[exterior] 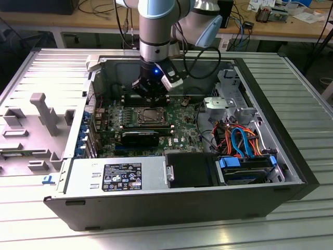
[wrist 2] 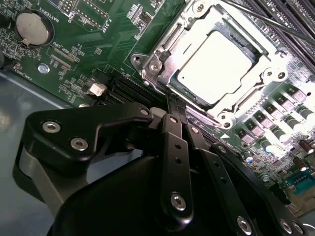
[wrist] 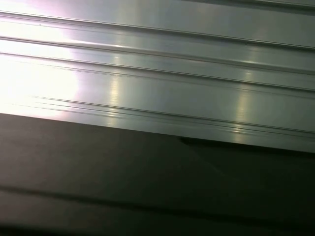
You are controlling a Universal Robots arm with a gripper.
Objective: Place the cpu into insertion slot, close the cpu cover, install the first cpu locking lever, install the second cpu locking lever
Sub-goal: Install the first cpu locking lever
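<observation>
The gripper (wrist 2: 174, 105) is hanging low over the motherboard (wrist 2: 93, 54) inside the open computer case (exterior: 291, 156), its black fingers (wrist 2: 177, 147) drawn together to a narrow tip with nothing between them, as the second wrist view is showing. That tip is sitting just beside the near edge of the insertion slot (wrist 2: 162, 59), close to the rim's corner screws; whether it is touching metal there I cannot tell.

Taking the fingertips as the centre of a clock in the second wrist view, the cpu (wrist 2: 216, 66) is lying at about one o'clock, near but apart from the tip. It is resting flat inside the socket with its pale metal top showing through the window of the cpu cover (wrist 2: 261, 49), which is lying down over it, so the seating and the closing of the cover look done. A thin wire lever (wrist 2: 266, 19) is running along the far side of the socket; whether it is latched is not clear.

By my judgement the cpu is light, rigid and smooth-topped, and fragile on its underside, so it should be held only by its edges. The cover is thin, stiff sheet metal, slippery, best pressed on its frame rather than over the window.

In the exterior view the gripper (exterior: 151, 89) is standing at twelve o'clock from the socket (exterior: 152, 115), directly above its far edge.
</observation>
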